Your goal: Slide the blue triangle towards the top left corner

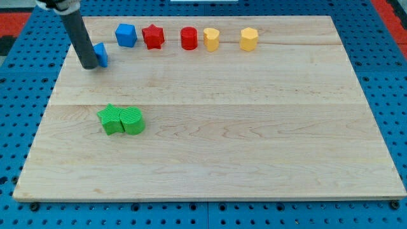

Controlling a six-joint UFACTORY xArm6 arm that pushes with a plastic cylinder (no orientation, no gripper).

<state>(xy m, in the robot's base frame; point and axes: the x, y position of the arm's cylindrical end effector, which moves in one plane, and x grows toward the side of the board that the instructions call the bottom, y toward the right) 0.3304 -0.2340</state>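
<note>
The blue triangle (pixel 102 55) lies near the board's top left, partly hidden behind my rod. My tip (pixel 88 65) rests on the board, touching the triangle's left side. A blue cube (pixel 126 34) sits just up and to the right of the triangle, apart from it.
Along the top edge stand a red star (pixel 153 36), a red cylinder (pixel 189 38), a yellow heart-like block (pixel 211 39) and a yellow hexagon (pixel 248 39). Two green blocks (pixel 121 119) touch each other at the middle left. The wooden board (pixel 254 140) lies on a blue pegboard.
</note>
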